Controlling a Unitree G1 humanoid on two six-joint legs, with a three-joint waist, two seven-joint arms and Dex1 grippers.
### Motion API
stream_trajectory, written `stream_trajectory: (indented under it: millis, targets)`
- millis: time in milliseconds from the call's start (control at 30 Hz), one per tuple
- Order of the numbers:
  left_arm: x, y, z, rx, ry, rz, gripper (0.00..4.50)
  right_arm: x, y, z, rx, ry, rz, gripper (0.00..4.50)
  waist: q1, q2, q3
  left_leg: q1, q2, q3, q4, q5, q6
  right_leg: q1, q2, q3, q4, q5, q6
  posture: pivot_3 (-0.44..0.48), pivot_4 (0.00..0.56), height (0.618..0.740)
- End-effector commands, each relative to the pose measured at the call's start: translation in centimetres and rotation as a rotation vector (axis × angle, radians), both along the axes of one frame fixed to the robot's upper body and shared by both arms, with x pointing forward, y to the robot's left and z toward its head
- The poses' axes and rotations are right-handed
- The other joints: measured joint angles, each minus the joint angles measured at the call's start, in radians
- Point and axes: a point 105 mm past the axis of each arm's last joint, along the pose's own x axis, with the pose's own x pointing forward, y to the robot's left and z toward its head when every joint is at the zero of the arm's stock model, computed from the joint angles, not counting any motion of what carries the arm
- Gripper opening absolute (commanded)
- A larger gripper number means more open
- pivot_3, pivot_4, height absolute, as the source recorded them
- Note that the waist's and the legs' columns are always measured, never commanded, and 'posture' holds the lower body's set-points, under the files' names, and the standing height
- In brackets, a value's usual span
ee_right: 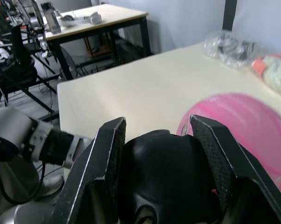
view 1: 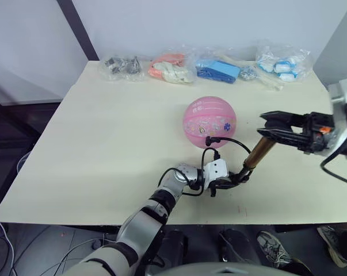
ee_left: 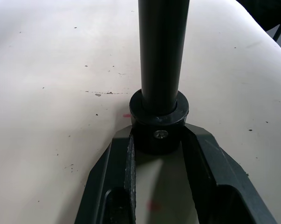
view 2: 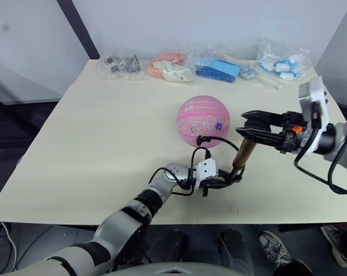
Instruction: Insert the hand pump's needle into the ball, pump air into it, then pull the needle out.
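The pump (view 1: 258,153) stands tilted between the two grippers. The left gripper (view 1: 235,178) clamps its lower end cap (ee_left: 159,122) against the table (view 1: 92,144). The right gripper (view 1: 269,127) grips the black T-handle (ee_right: 166,175) at the top. The hose (view 1: 231,141) loops from the pump's base to the ball (view 1: 209,121), which sits just beyond the left gripper. The needle is too small to see. Bagged items (view 1: 219,68) lie along the table's far edge.

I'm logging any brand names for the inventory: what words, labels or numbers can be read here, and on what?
None can be read.
The ball: small colourful prints, too small to tell whether any are letters.
The hand pump: no marking shows on its barrel.
The bagged items along the table's far edge: no legible label.
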Motion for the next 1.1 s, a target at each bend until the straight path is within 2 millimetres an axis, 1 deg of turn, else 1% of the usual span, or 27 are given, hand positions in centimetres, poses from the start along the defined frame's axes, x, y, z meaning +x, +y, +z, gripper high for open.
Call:
stream_trajectory:
  millis: [33, 200, 267, 333, 500, 633, 700, 767, 933, 1100]
  targets:
    - [-1.5, 1.3, -3.0, 0.094, 0.098, 0.000, 1.04, -0.8, -1.0, 4.4, 0.040, -0.127, -0.021, 1.75, 0.000, 0.000, 0.000, 0.000, 0.000, 0.000, 0.000, 0.000, 0.000, 0.000, 0.000, 0.000, 0.000, 0.000, 0.000, 0.000, 0.150, 0.740]
    - [-1.4, 1.3, -3.0, 0.098, 0.097, -0.001, 1.04, -0.8, -1.3, 5.6, 0.028, -0.134, -0.028, 1.75, 0.000, 0.000, 0.001, 0.000, 0.000, 0.000, 0.000, 0.000, 0.000, 0.000, 0.000, 0.000, 0.000, 0.000, 0.000, 0.000, 0.150, 0.740]
    - [-1.4, 1.3, -3.0, 0.098, 0.096, -0.002, 1.04, -0.8, -1.2, 5.3, 0.026, -0.123, -0.025, 1.75, 0.000, 0.000, 0.000, -0.001, 0.000, 0.000, 0.000, 0.000, 0.000, 0.000, 0.000, 0.000, 0.000, 0.000, 0.000, 0.000, 0.150, 0.740]
    - [-1.4, 1.2, -3.0, 0.097, 0.096, -0.003, 1.04, -0.6, -1.0, 4.5, 0.018, -0.102, -0.025, 1.75, 0.000, 0.000, 0.000, -0.001, 0.000, 0.000, 0.000, 0.000, 0.000, 0.000, 0.000, 0.000, 0.000, 0.000, 0.000, 0.000, 0.150, 0.740]
    - [-1.4, 1.2, -2.9, 0.095, 0.094, -0.003, 1.04, -0.2, -0.2, 0.7, -0.035, -0.043, -0.029, 1.75, 0.000, -0.001, 0.000, 0.000, 0.000, 0.000, 0.000, 0.000, 0.000, 0.000, 0.000, 0.000, 0.000, 0.000, 0.000, 0.000, 0.150, 0.740]
    - [-1.4, 1.2, -2.9, 0.096, 0.093, -0.004, 1.04, -0.2, 0.4, -3.0, -0.066, 0.054, -0.012, 1.75, -0.001, -0.002, -0.001, 0.001, 0.000, 0.000, 0.000, 0.000, 0.000, 0.001, 0.000, 0.000, 0.000, 0.000, 0.000, 0.000, 0.150, 0.740]
    - [-1.4, 1.3, -2.9, 0.096, 0.093, -0.003, 1.04, -0.1, 0.5, -4.1, -0.062, 0.084, -0.012, 1.75, -0.002, -0.001, -0.001, 0.002, 0.000, 0.000, 0.000, 0.000, 0.000, 0.002, 0.001, 0.000, 0.000, 0.000, 0.000, 0.000, 0.150, 0.740]
    - [-1.4, 1.3, -2.9, 0.096, 0.094, -0.003, 1.04, 0.0, 0.6, -4.6, -0.055, 0.095, -0.015, 1.75, -0.002, -0.001, -0.002, 0.002, 0.000, 0.000, 0.000, 0.000, 0.000, 0.002, 0.001, 0.000, 0.000, 0.000, 0.000, 0.000, 0.150, 0.740]
    - [-1.4, 1.4, -2.9, 0.096, 0.093, 0.000, 1.04, 0.1, 1.7, -8.2, -0.061, 0.155, -0.014, 1.75, -0.002, -0.002, -0.002, 0.002, 0.000, 0.000, 0.000, 0.000, 0.000, 0.002, 0.001, 0.000, 0.000, 0.000, 0.000, 0.000, 0.150, 0.740]
    - [-1.4, 1.3, -2.9, 0.093, 0.093, 0.000, 1.04, 0.5, 2.3, -10.7, -0.081, 0.172, -0.039, 1.75, -0.003, -0.003, -0.003, 0.003, 0.000, 0.000, 0.000, 0.000, 0.000, 0.002, 0.001, 0.000, 0.000, 0.000, 0.000, 0.000, 0.150, 0.740]
